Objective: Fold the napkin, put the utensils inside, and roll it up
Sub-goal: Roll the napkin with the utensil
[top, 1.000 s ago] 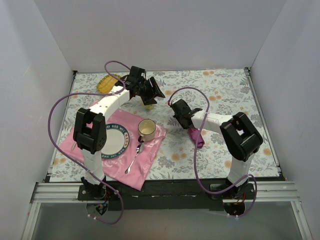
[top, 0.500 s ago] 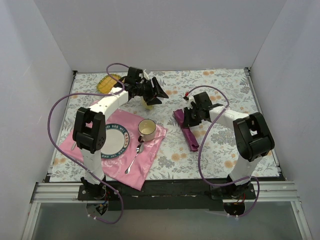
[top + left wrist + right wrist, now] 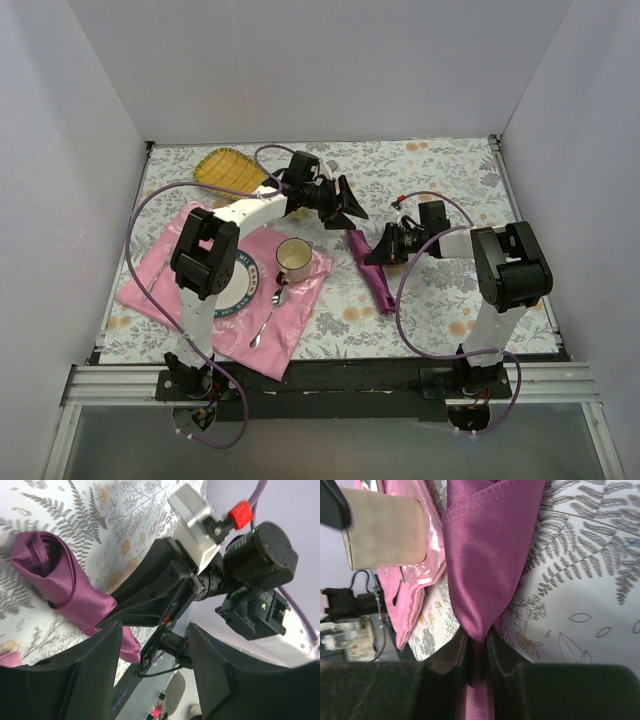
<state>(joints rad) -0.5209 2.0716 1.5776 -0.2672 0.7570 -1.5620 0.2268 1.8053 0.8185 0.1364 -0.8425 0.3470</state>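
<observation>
Right of the pink placemat [image 3: 160,285], the napkin [image 3: 380,290] is seen lying on the floral-printed desk [image 3: 450,180] as a long, narrow roll of shiny dark purple satin, with layered folds shown at one end. It is pinched between the closed black fingers of the right tool [image 3: 374,254]. The left tool [image 3: 348,205] is held near the roll's far end, jaws apart and nothing between them. Bare desk is seen to the right of the roll and beyond it. Close on the left, the placemat's glossy, rumpled edge is found, with a cream cup [image 3: 293,258], a round patterned plate [image 3: 240,290] and a silver spoon [image 3: 268,318] set on it.
</observation>
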